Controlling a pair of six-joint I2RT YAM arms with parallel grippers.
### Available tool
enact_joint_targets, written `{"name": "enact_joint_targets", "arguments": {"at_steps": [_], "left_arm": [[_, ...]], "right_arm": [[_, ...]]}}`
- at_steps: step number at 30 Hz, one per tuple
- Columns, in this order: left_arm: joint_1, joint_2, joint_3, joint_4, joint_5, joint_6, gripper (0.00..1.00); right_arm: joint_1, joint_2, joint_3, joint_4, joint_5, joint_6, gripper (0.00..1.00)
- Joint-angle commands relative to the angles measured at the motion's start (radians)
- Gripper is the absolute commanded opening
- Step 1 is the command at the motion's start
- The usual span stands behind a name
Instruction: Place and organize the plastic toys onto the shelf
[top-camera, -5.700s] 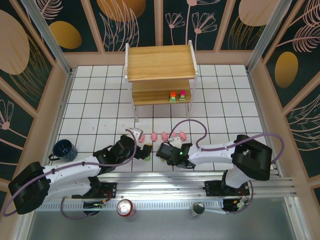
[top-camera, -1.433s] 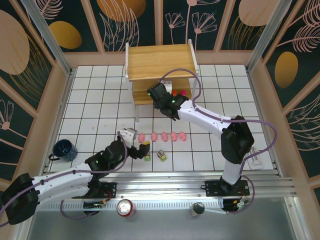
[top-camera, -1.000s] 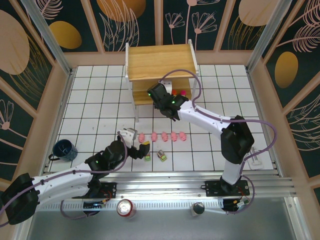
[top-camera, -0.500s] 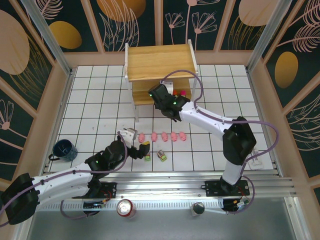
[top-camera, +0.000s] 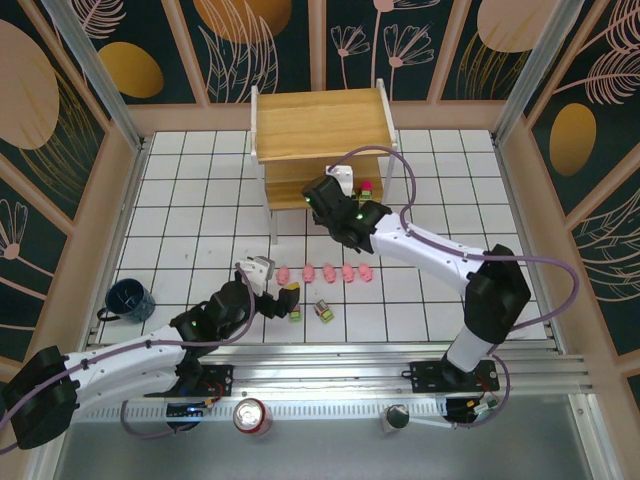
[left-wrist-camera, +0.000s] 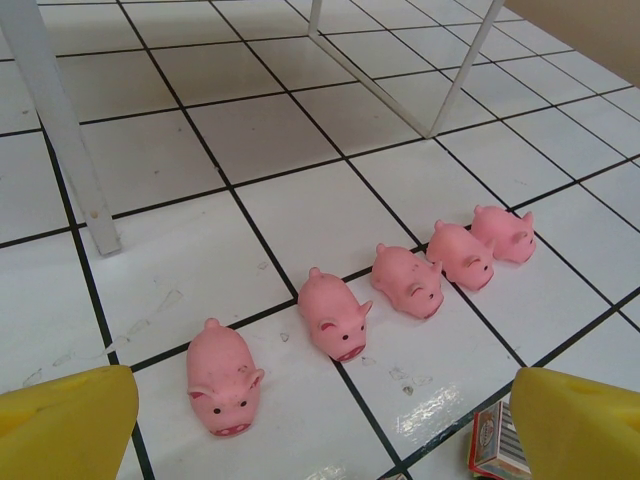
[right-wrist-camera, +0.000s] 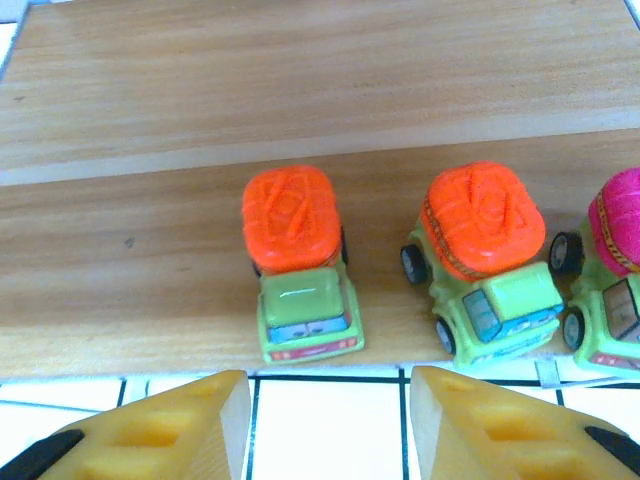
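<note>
White-tiled tabletop (top-camera: 180, 200) from above: shelf (top-camera: 320, 125) at far middle, five pink pigs (top-camera: 328, 271) rowed crosswise before it. Left wrist: left gripper (left-wrist-camera: 320, 420) gaping, empty, pig snouts facing it. Right wrist: right gripper (right-wrist-camera: 330, 420) parted, empty; toy trucks (right-wrist-camera: 485, 262) on shelf's lower board (right-wrist-camera: 150, 290), cabs toward gripper, lengthwise across board.

dark blue glazed mug (top-camera: 128, 298): left side of white tiled desk (top-camera: 450, 200) | red metal soda can (top-camera: 250, 416): upright, near edge, off the tiles

Wooden shelf (right-wrist-camera: 150, 270), glossy plastic toys (right-wrist-camera: 297, 225)
</note>
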Motion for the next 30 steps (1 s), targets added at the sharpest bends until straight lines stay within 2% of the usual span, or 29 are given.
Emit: {"name": "enact_joint_targets", "arguments": {"at_steps": [1, 7, 24, 30], "left_arm": [[-0.005, 0.000, -0.008, 0.039, 0.006, 0.015, 0.95], [-0.004, -0.001, -0.008, 0.038, 0.006, 0.016, 0.95], [-0.007, 0.051, 0.029, -0.028, 0.027, -0.026, 0.95], [-0.008, 0.056, 0.043, -0.076, 0.020, -0.060, 0.94]], "right_arm": [[0.037, -0.051, -0.026, -0.019, 0.039, 0.035, 0.47], [0.093, -0.098, -0.074, -0.061, 0.045, 0.058, 0.47], [0.240, -0.283, -0.415, -0.059, -0.073, 0.088, 0.45], [0.304, -0.298, -0.484, -0.045, -0.100, 0.085, 0.45]]}}
